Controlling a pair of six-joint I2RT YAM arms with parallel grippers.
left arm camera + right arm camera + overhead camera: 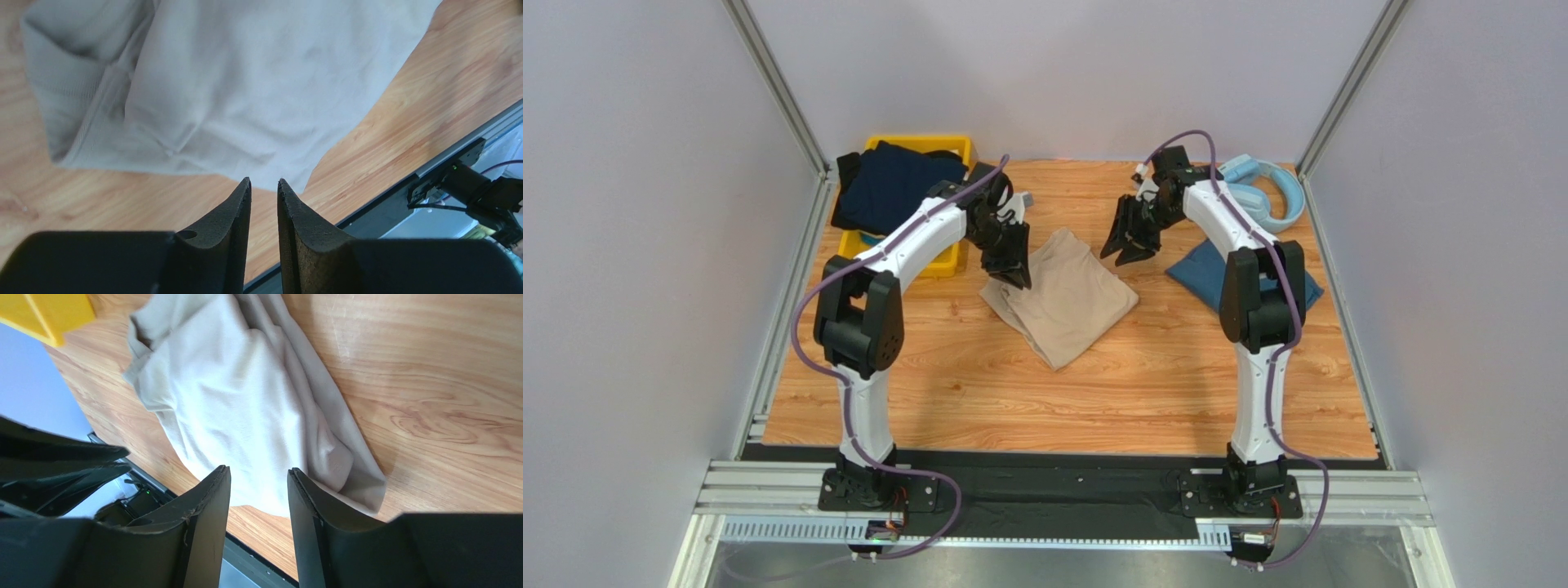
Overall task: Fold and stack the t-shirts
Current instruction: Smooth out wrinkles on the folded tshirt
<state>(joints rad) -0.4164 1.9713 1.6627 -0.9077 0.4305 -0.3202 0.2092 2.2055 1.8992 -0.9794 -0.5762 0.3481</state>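
folded beige t-shirt [1063, 298] at frame centre; left gripper [264, 182] barely parted and empty, right gripper [258, 471] wider, empty; teal t-shirt [1195, 272] mostly hidden behind right arm [1259, 300].

Bright, diffuse overhead light; faint soft shadows on the surface [1075, 392]; wrist views slightly soft in the foreground.

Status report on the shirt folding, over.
Left fingers narrowly apart, right fingers wide, both empty. Folded beige cotton t-shirt lying beneath them. Light-blue plastic headphones off at far right.

wood tbl [1075, 392], beige tee [1063, 300], teal tee [1200, 272], bin [946, 259]
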